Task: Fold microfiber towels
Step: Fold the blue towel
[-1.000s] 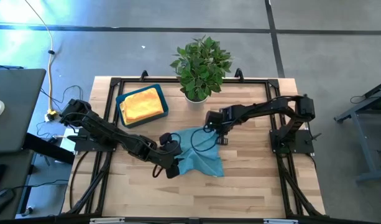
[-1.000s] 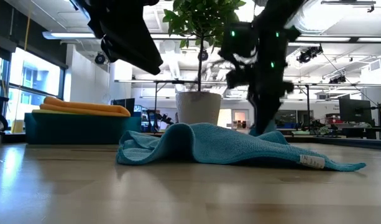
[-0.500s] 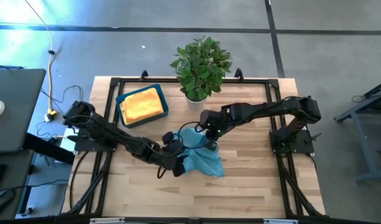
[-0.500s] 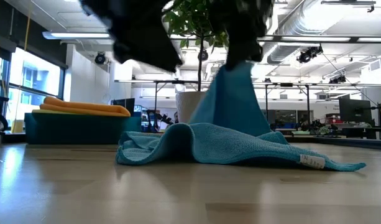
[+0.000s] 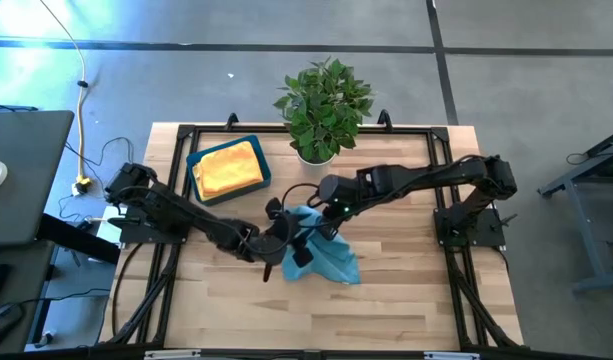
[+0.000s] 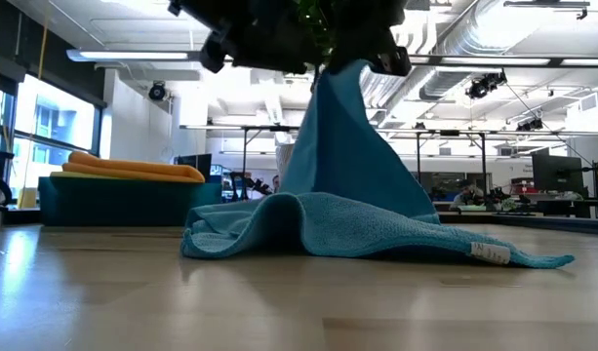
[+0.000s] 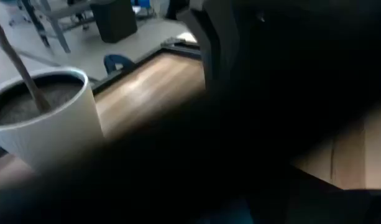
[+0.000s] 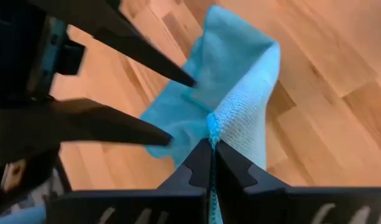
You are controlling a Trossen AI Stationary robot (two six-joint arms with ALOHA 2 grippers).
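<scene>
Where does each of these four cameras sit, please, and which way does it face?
High view: overhead, straight down on the wooden table; both dark arms show.
Low view: at table-top height, level across the soft teal-blue microfiber towel; arms enter from above.
Left wrist view: on the left arm, toward the white plant pot; dark arm parts fill most of it.
Right wrist view: on the right arm; right claw shut on the towel, left claw open beside it.
Shared: high, low and right wrist views show the lifted towel.

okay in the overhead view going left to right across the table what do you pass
Rigid blue rectangular tray holding yellow-orange folded cloths → open left gripper → leafy green potted plant in a white pot → right arm's black base.
</scene>
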